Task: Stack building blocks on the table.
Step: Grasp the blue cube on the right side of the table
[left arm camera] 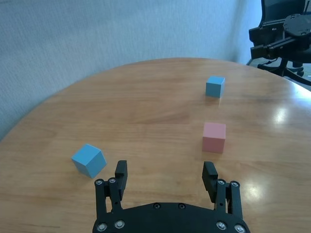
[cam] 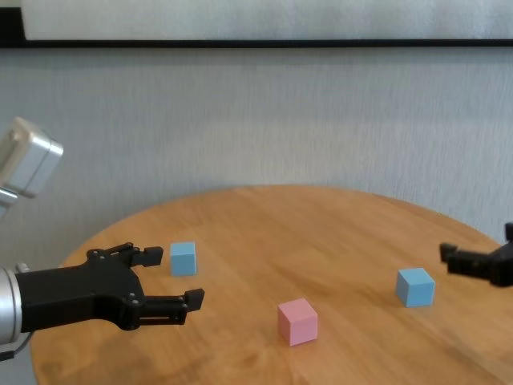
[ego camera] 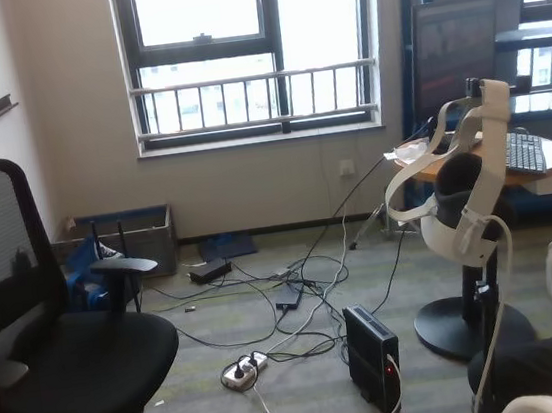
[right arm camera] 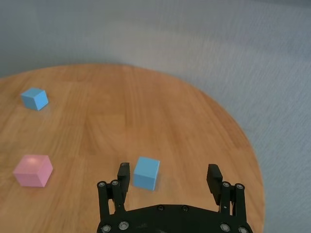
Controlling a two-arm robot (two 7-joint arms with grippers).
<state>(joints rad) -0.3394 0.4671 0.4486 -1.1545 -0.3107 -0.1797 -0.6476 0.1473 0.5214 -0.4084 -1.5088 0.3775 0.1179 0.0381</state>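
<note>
Three building blocks lie apart on the round wooden table. A pale pink one sits in the middle, a light blue one to the left and another light blue one to the right. My left gripper hovers open by the left blue block, which lies just outside one finger. My right gripper is open at the table's right side. Its blue block lies just ahead of the open fingers, untouched. The head view shows none of this.
A grey textured wall rises close behind the table's far edge. The head view faces a room with an office chair, floor cables and a window. Bare wood lies between the blocks.
</note>
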